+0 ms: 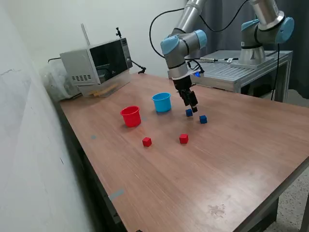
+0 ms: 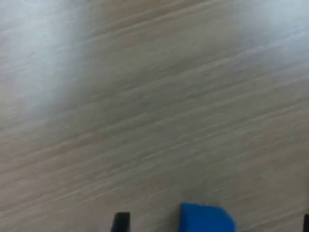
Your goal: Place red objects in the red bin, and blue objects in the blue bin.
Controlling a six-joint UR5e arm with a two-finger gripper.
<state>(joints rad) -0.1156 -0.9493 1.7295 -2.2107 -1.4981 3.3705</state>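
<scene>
i have the pincer (image 1: 191,109) low over the counter (image 1: 241,159), just above one blue cube (image 1: 189,112); the second blue cube (image 1: 203,119) sits near it, toward the exterior view's right. in the wrist view one finger (image 2: 120,222) stands apart from the cube (image 2: 206,218), so the pincer looks open, holding nothing. i judge the cube light, stiff and a little smooth, best taken on two opposite flat faces. it has no long axis; it lies flat. the blue cup (image 1: 162,102) is near.

wooden table (image 1: 231,159) | red cup (image 1: 131,116) | blue cup (image 1: 162,102) | microwave (image 1: 96,63)
</scene>
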